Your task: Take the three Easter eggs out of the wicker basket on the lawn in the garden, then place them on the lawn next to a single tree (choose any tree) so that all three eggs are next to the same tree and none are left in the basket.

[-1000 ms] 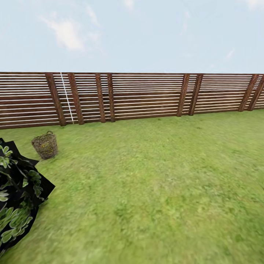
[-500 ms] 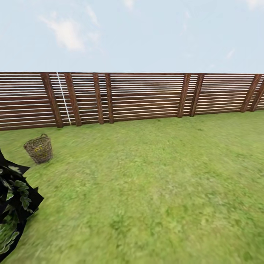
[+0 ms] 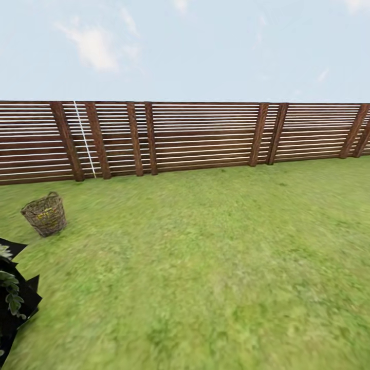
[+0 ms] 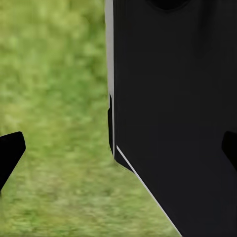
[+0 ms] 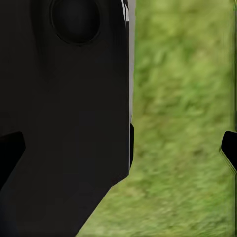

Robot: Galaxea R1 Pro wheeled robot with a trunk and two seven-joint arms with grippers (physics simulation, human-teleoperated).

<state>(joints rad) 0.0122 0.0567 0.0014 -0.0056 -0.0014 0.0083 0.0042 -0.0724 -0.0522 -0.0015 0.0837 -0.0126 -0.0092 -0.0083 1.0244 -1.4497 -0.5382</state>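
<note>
The brown wicker basket [image 3: 44, 214] stands upright on the lawn [image 3: 216, 257] at the far left of the head view, a short way in front of the fence. Faint yellow shows through its weave, but I cannot make out any single Easter egg. My left gripper [image 4: 118, 150] is open over grass, its dark fingertips [image 4: 10, 153] wide apart beside the robot's black body [image 4: 177, 98]. My right gripper [image 5: 118, 148] is open too, one fingertip [image 5: 229, 148] at the view's edge, with nothing between the fingers.
A brown slatted wooden fence [image 3: 205, 136] runs across the back of the lawn, with a thin white pole [image 3: 85, 141] leaning on it. Dark green-speckled foliage [image 3: 13, 303] juts in at the lower left; no trunk shows. Wide grass stretches to the right.
The whole head view has shifted: the camera has moved, so the basket, fence posts and foliage have slid left in the picture and less foliage shows.
</note>
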